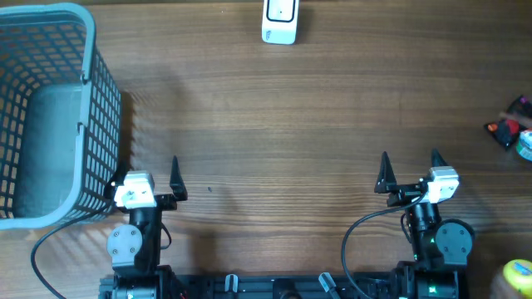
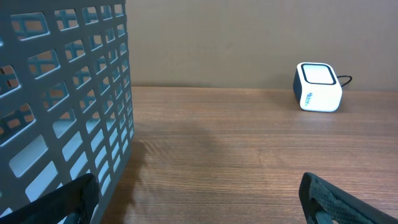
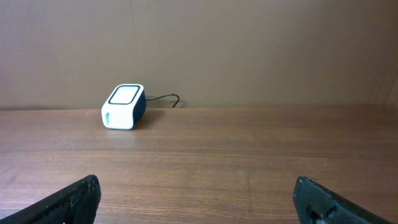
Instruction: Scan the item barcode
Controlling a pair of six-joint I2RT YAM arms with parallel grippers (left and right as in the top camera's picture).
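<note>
The white barcode scanner [image 1: 279, 21] with a dark body stands at the far edge of the wooden table, in the middle. It also shows in the left wrist view as scanner [image 2: 318, 87] and in the right wrist view as scanner [image 3: 124, 107], its cable trailing behind. Small items lie at the table's right edge: a dark red and pink packet [image 1: 507, 129], a bluish round thing [image 1: 525, 146] and a yellow round item [image 1: 517, 272]. My left gripper [image 1: 150, 169] [image 2: 198, 186] and right gripper [image 1: 410, 159] [image 3: 196, 186] stand open near the front edge, both empty.
A grey plastic basket [image 1: 91, 108] fills the left side of the table, its mesh wall [image 2: 74, 93] close beside my left gripper's left finger. Bare wood lies between the grippers and the scanner.
</note>
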